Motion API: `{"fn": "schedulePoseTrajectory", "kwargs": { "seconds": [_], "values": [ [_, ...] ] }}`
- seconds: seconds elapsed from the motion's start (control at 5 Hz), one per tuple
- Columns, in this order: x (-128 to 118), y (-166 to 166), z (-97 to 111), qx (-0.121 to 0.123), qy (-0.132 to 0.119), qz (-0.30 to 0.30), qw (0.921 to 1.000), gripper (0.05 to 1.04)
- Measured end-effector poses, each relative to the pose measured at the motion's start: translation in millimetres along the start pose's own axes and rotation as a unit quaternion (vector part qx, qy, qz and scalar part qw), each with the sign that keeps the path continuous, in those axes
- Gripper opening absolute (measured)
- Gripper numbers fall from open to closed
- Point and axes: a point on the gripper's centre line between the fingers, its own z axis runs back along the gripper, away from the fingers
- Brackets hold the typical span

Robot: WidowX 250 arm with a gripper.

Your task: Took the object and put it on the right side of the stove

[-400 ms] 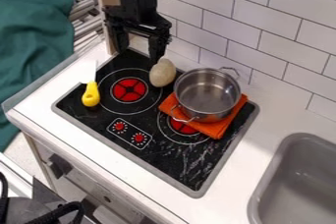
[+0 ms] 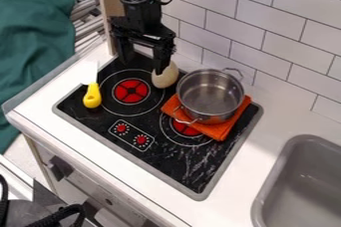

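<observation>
You have the black two-finger gripper [image 2: 142,66] above the far part of the black glass stove [image 2: 170,159], its jaws spread with nothing held between them. The smooth, beige, rounded oblong object [image 2: 166,77], probably the one meant, lies outside your jaw gap, just beside the finger [image 2: 162,60] nearer the steel two-handled pot [image 2: 210,95]. That finger overlaps its upper part in your view; contact cannot be told. The object's long axis slants from beside this finger toward the near side of the stove. To grasp it, your gripper would need to shift potward until the gap straddles the object's narrow width; descending directly would risk the nearer fingertip pressing on it or nudging it against the pot.
</observation>
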Motion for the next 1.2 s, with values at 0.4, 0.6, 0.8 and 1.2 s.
{"fn": "schedulePoseTrajectory", "kwargs": {
  "seconds": [0.4, 0.6, 0.8, 1.2],
  "values": [
    [19, -6, -18, -0.021, -0.015, -0.016, 0.9995, 1.007],
    [32, -9, -37, -0.026, -0.003, -0.019, 0.9995, 1.007],
    [46, -7, -54, -0.004, 0.026, -0.02, 0.9995, 1.007],
    [55, 0, -79, 0.008, 0.061, -0.019, 0.9979, 0.955]
  ]
}}
